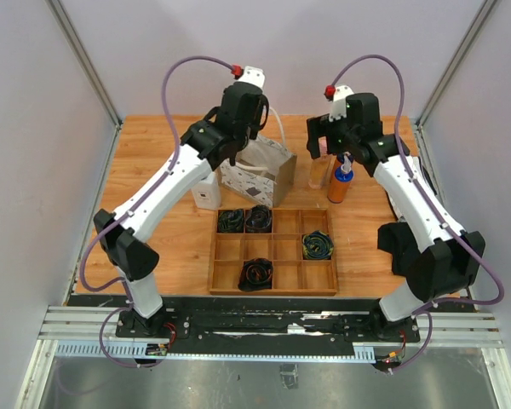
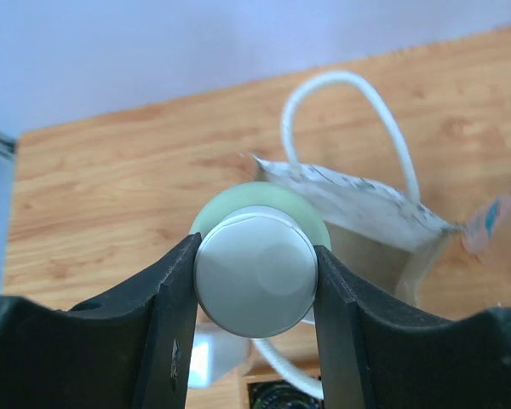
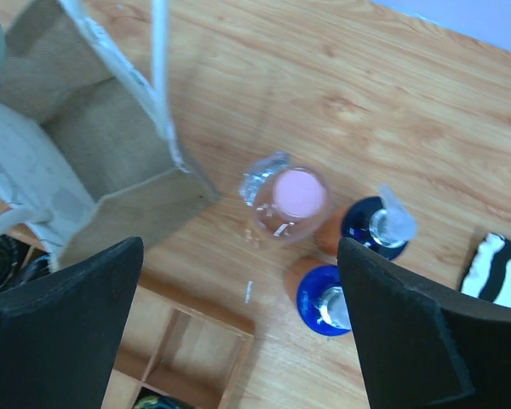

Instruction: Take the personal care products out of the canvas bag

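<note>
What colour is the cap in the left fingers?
The cap is silvery grey; best seen in the left wrist view.

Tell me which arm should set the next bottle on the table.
Left. Its hand grips a pale-green bottle by the cap, near the bag. The right hand hangs open over bottles standing on the table.

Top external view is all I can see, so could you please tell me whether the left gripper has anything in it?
Observer: Yes. The left wrist view shows the left gripper shut on a bottle with a round grey cap.
Operator: Thank you. How many bottles stand under the right arm?
Observer: Three: a pinkish bottle, an orange bottle and a second orange bottle, both blue-capped.
Operator: And the right gripper?
Observer: The right gripper is open and empty above them.
</note>
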